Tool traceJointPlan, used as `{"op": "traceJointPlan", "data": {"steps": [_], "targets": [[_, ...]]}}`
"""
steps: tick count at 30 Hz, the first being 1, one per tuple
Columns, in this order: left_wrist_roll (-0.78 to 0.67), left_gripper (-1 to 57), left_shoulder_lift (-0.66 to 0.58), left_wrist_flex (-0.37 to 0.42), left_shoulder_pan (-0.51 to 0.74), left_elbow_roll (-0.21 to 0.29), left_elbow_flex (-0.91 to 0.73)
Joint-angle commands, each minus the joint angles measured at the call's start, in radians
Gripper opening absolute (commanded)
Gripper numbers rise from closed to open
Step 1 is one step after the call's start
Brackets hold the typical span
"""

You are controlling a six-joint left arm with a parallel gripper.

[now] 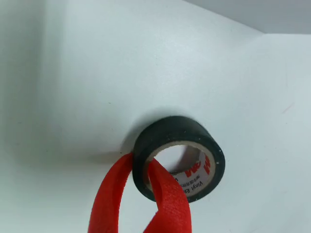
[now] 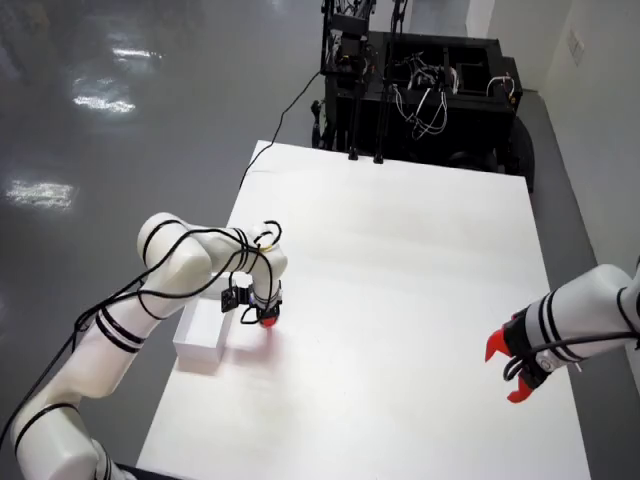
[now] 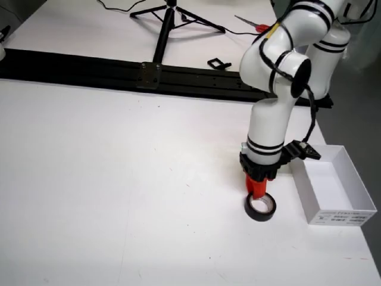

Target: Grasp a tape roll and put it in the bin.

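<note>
My red hand (image 1: 141, 167) pinching the wall of the black tape roll (image 1: 181, 156), one finger inside its core, roll lying flat on the white desk (image 3: 119, 179) at lower right, white bin (image 3: 333, 187) just beside it

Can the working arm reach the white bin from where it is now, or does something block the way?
Probably yes. The gripper stands over the tape roll, its red jaws astride the roll's wall, and the open white bin sits right beside it with bare table between them.
</note>
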State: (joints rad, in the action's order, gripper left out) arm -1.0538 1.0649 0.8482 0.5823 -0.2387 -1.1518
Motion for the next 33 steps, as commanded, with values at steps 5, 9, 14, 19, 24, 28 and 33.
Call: {"op": "traceJointPlan", "data": {"steps": [5,9,14,19,24,28,33], "targets": [[0.04,-0.7,-0.137,0.232,0.057,-0.017,0.115],[0.044,-0.7,-0.234,0.276,0.045,-0.028,0.072],[0.044,-0.7,-0.418,0.282,-0.006,-0.045,-0.085],[0.044,-0.7,-0.585,0.288,-0.079,-0.057,-0.243],[0.087,-0.7,-0.686,0.316,-0.151,-0.076,-0.344],[0.103,-0.7,-0.692,0.35,-0.174,-0.086,-0.347],[0.098,-0.7,-0.698,0.379,-0.202,-0.083,-0.347]]}}
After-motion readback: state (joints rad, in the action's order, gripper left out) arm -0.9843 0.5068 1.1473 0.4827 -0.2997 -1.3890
